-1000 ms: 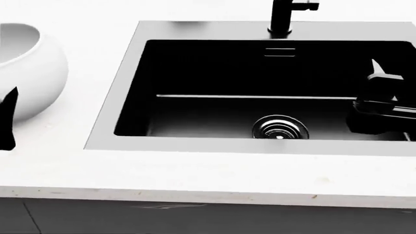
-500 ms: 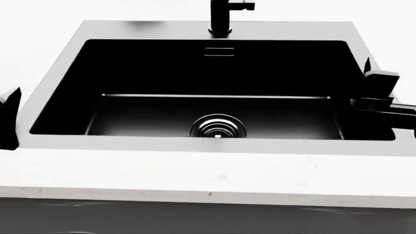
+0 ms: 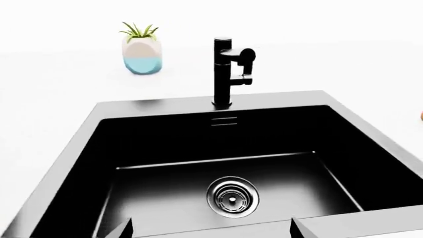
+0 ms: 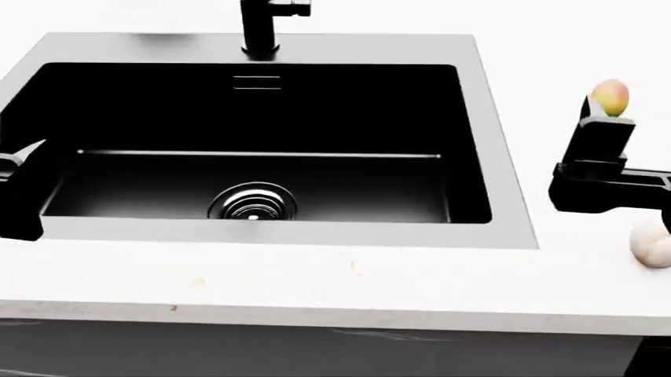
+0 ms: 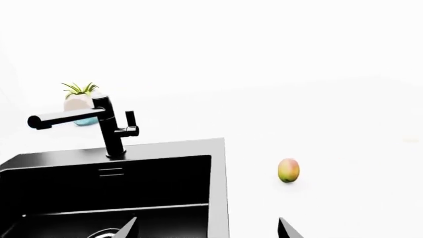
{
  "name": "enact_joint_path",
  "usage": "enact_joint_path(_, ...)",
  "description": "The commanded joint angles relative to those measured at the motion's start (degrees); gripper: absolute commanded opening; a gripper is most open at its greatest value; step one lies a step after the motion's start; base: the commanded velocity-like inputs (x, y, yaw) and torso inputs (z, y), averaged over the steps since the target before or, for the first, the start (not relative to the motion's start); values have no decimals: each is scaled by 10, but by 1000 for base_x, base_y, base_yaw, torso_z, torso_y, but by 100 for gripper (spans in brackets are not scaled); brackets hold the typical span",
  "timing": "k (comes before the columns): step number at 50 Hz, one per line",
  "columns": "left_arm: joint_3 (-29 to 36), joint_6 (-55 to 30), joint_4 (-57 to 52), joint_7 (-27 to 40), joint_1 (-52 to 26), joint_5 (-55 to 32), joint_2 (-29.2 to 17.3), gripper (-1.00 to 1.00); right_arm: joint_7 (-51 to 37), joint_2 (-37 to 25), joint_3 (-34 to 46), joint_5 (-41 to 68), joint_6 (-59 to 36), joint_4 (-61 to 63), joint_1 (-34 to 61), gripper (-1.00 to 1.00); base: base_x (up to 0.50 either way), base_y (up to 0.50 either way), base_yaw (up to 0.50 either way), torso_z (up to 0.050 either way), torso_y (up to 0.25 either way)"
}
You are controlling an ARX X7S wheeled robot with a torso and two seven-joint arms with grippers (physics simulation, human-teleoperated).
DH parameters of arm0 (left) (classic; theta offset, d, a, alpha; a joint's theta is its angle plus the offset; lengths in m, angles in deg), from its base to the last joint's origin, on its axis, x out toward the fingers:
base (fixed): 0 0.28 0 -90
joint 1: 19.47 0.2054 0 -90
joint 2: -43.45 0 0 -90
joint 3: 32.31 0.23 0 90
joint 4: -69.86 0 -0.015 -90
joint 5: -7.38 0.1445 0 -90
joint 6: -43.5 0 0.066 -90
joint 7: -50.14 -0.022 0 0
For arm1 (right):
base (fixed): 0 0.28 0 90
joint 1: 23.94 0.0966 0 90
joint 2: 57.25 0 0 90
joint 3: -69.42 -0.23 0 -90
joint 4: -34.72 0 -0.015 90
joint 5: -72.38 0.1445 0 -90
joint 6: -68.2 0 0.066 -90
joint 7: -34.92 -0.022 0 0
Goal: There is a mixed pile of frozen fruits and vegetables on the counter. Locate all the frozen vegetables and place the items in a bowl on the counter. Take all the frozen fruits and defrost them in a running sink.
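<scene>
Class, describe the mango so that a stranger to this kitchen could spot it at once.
Start at the sink with its black tap. On the white counter right of it lies the mango, small and egg-shaped. Its green-yellow skin with a red blush separates it from the pale round fruit nearby.

No text, label, brand, number or sign can be read in any view. The sink, the tap, the tabletop, the mango and the plant pot all show plain, unmarked surfaces.
</scene>
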Motion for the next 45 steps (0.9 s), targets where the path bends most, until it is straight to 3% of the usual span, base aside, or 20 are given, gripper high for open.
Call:
enact_joint_path(1,-5,17,-1,-7,7,5,0,100,4,-1,-5,0,0,1,-7,100,0,-453,0,0,0)
enact_joint_path(24,-7,25,-2,-15,19,7,-3,100,7,5,3,-11,-6,0,-1,100,8,-468,0,0,0)
enact_joint_path(45,3,24,10,-29,11,21,7,100,13,4,1,-13,-3,4,-7,100,151,-500,0,0,0)
